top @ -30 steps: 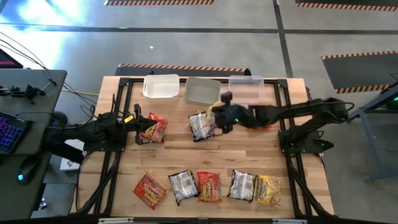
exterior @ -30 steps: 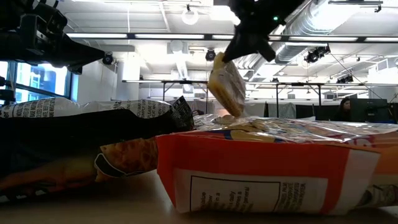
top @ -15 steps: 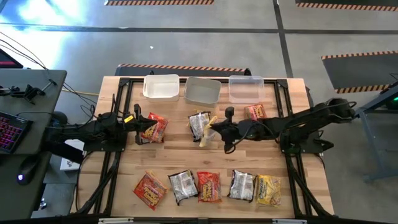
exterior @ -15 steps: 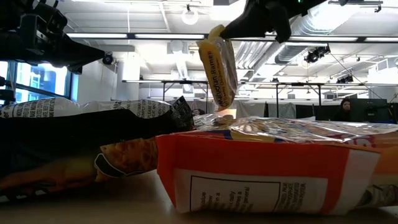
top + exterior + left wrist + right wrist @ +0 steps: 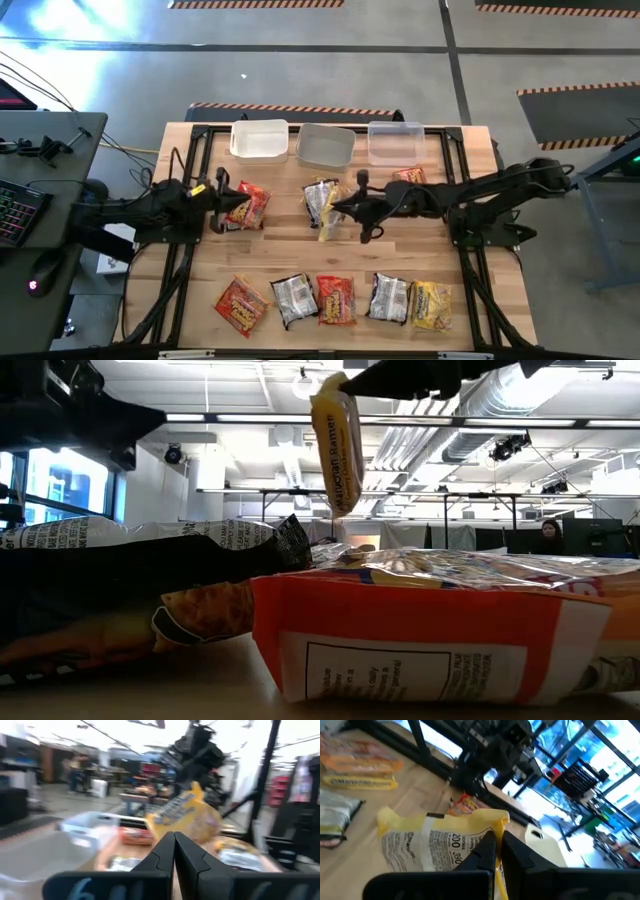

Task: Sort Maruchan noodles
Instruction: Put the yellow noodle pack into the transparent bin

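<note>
Over the middle of the wooden table [image 5: 280, 250], I see my right gripper [image 5: 338, 211] reaching across from the right side, its fingers pinched closed on the edge of a yellow noodle packet [image 5: 331, 215]. That packet hangs in the air; from table height it dangles upright from the top of the scene [image 5: 337, 445], clear of everything below. It hovers just beside a silver-and-dark packet [image 5: 319, 200] lying flat on the table.

My left gripper [image 5: 222, 200] waits at the left side with its fingers together, holding nothing, right next to a red-orange packet [image 5: 247, 206].

Another red-orange packet [image 5: 410, 178] lies behind the right arm, near the back of the table. Five more packets sit in a row along the near edge: red-orange [image 5: 240, 304], silver-and-dark [image 5: 294, 298], red-orange [image 5: 336, 299], silver-and-dark [image 5: 388, 296] and yellow [image 5: 432, 305].

Three pale bins [image 5: 325, 146] stand side by side along the far edge. I cannot see any packets inside them.
</note>
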`<state>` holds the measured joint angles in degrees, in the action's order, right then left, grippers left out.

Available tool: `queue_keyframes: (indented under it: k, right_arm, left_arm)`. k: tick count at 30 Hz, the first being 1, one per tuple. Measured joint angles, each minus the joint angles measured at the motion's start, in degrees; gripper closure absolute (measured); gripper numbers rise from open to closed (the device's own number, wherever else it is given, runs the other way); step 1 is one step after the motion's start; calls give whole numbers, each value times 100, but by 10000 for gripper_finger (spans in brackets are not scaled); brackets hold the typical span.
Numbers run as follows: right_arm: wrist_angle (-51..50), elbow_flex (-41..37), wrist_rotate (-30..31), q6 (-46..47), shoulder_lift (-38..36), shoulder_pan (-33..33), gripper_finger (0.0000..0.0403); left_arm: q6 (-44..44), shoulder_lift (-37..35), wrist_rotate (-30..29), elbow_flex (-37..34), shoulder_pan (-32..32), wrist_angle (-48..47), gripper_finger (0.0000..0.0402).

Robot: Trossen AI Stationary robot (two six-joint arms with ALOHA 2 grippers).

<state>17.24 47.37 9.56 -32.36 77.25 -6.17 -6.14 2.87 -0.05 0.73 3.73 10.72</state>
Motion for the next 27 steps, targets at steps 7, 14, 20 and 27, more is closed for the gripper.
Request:
queue_keyframes:
  k: [7,14,20,27]
  right_arm:
    - [466,0,-776,-271,0,336,403]
    - [1123,0,-1460,-780,4,395,403]
    - [1577,0,-2033,-1019,4,395,403]
    - [1885,0,-2203,-1300,7,393,403]
  left_arm:
    - [-412,1007,36,-4,-2,699,398]
    - [-693,2271,58,-4,0,2070,360]
    - [-1250,3366,573,221,0,2909,302]
    - [-1231,4562,836,936,0,3266,241]
